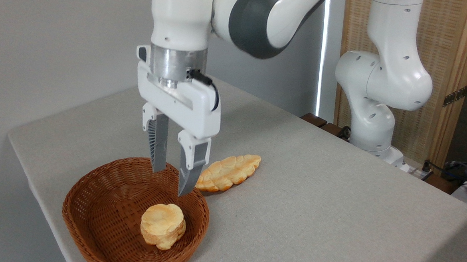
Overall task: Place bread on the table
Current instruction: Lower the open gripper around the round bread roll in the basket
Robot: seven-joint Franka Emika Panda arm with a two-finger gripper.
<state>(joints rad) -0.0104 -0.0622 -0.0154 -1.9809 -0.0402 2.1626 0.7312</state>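
The surface (314,199) is filling most of the frame. The arm (263,16) is reaching down from the top centre. The basket (93,203) is sitting at lower left. The braided bread (229,172) is lying just right of it. The end effector (171,179) is hovering spread and empty above the bread (163,224), which is resting inside the basket.
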